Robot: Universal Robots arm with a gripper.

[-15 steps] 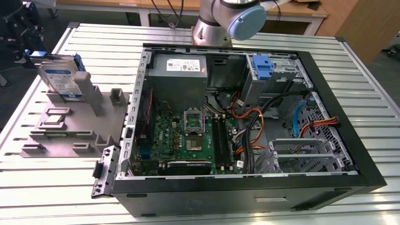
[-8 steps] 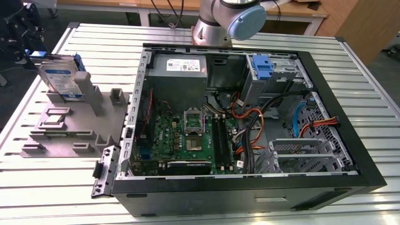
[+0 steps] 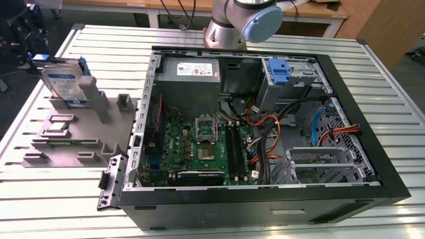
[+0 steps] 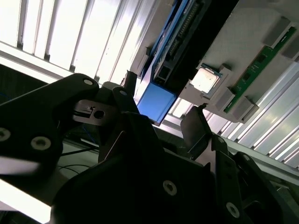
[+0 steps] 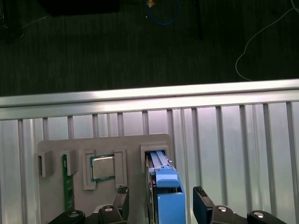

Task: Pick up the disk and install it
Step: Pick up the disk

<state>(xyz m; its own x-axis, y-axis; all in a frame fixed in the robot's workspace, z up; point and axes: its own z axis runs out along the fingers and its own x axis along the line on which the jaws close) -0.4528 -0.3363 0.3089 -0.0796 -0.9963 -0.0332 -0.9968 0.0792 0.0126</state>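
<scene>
Flat rectangular silver-grey disk in a blue plastic carrier frame (image 3: pixel 66 82) stands on edge in a slot of the grey moulded fixture tray (image 3: pixel 73 137). The tray is at the exterior view's left on the slatted metal table (image 3: pixel 106 40), beside the open black computer case (image 3: pixel 232 211), not in it. Black two-finger gripper (image 5: pixel 161 191) is released. In both wrist views its fingers (image 5: pixel 201 198) straddle the disk's blue end, gap each side, no contact. Square silver processor chip (image 5: pixel 103 167) and green memory stick (image 5: pixel 67 184) sit in neighbouring tray pockets. Another blue plastic caddy (image 3: pixel 279 69) sits in the case's far bay.
</scene>
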